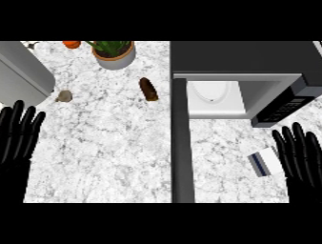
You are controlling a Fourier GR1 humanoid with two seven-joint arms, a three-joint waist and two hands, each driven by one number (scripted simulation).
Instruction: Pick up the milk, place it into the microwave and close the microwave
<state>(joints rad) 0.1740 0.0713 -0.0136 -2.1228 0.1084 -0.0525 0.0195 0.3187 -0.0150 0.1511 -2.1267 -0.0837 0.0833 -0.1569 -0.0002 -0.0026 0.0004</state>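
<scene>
No readable text; microwave (262,71) keypad markings too small.

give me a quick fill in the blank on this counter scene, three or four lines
1. The microwave door stands ____.
2. The milk carton lies beside the robot's ____ hand.
3. The potted plant sits to the ____ of the microwave.
4. Both hands, including the left hand, have ____ fingers.

Missing words: open; right; left; straight
</scene>
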